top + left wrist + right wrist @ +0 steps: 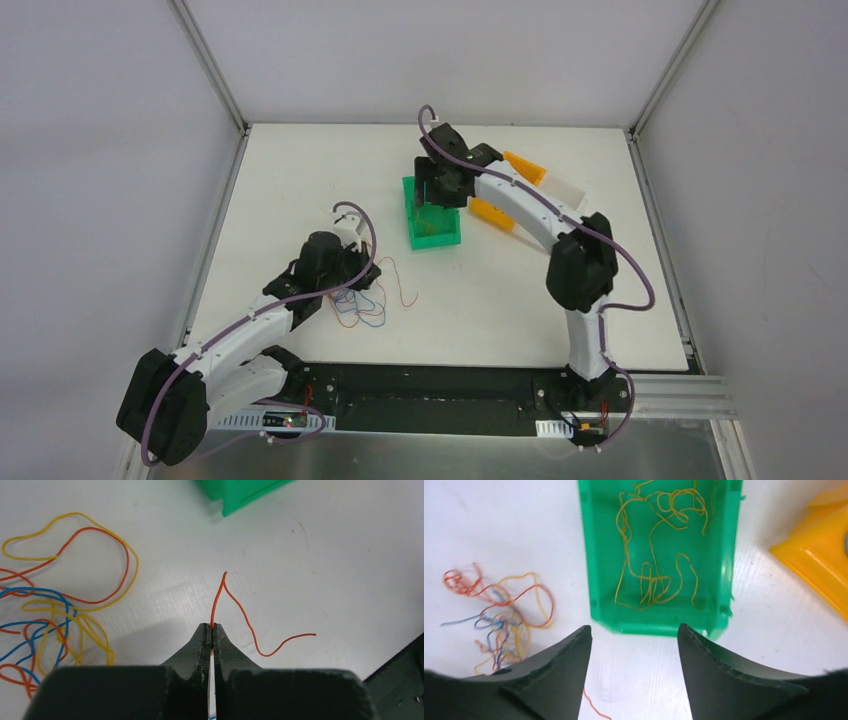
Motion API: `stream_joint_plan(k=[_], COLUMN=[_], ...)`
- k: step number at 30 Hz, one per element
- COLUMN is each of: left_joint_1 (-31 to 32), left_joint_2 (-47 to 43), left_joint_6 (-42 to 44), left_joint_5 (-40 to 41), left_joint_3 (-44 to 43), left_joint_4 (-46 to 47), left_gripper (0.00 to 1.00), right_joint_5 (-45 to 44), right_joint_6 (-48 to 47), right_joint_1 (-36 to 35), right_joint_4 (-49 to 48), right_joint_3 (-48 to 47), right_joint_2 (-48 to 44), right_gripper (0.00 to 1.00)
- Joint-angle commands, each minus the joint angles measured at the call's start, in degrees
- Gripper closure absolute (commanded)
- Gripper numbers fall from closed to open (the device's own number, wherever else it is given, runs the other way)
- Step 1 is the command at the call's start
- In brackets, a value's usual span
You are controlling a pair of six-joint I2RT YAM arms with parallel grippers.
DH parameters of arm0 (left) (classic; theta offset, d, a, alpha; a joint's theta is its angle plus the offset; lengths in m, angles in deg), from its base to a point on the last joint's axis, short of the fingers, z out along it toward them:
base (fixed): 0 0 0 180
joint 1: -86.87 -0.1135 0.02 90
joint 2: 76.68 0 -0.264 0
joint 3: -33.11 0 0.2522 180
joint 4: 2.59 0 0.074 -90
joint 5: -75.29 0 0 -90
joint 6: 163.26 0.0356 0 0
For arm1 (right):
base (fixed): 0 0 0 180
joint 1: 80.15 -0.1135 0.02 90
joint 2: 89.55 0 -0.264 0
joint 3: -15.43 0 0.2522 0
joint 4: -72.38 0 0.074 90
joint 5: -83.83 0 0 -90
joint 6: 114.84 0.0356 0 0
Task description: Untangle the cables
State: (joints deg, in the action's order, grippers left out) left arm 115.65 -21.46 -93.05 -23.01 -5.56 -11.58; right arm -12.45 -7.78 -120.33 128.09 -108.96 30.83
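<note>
Closest to the lens, the left pincer has its two dark jaws pressed together on a single orange strand, gripped right at the tips. Ahead of those tips the strand rises to a sharp bend, then doubles back and trails off to the pincer's right, its loose end lying on the white table. It still runs back into the other wires under the pincer. To the pincer's left in the wrist view lies the tangle of cables: orange, yellow and blue loops crossing over one another on the table. Further ahead of the pincer, a corner of the green bin shows.

Over at that bin, the right pincer hangs with its jaws spread wide and nothing between them. Just ahead of its tips is the bin's near end wall, and beyond that wall curly yellow-green strands lie heaped inside. Beside the right jaw, a yellow bin sits close to the green one. Beyond the left jaw, the same tangle lies on the table, outside the green bin. A short bit of orange wire shows on the table between the jaws.
</note>
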Motion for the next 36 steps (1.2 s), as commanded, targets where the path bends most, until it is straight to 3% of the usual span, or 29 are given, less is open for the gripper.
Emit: stream_joint_plan(k=[1,8,13,17,25,32,36], left_joint_1=[0.1,5.3,9.0,11.2,13.5,15.4,15.8], left_joint_2=[1.0,1.8,7.3,12.4,17.7,19.5,20.3], left_joint_6=[2.1,2.4,1.9,0.9,-1.9,-4.1,-6.3], left_joint_5=[-8.1,-13.2,-15.1,-17.8,-20.4,-20.2,-19.0], left_joint_3=[0.0,-5.3,-12.3,-18.3,-24.1,-26.1,-27.4], left_joint_4=[5.6,5.1,4.7,5.0,6.5,8.4,10.1], left_gripper=[1.0,1.0,1.0,1.0,1.0,1.0,1.0], right_joint_5=[0.6,7.9,14.7,20.0,22.7,24.8,21.6], right_joint_6=[-1.7,-4.6,-3.8,-3.9,-3.4,0.7,2.3], right_joint_1=[-0.4,-1.8,-1.8,-1.9,-2.3,-3.6,-6.3], right_joint_4=[-2.5,-18.7,-33.3,-41.3,-52.7,-63.1,-70.9], right_joint_3=[7.1,36.4,57.7,68.1,77.0,80.3,82.8], right_joint_2=[-13.2,-36.4,-52.5,-60.2,-64.9,-61.2,-59.2], right_gripper=[0.28,0.04,0.02,0.01,0.02,0.15,0.22])
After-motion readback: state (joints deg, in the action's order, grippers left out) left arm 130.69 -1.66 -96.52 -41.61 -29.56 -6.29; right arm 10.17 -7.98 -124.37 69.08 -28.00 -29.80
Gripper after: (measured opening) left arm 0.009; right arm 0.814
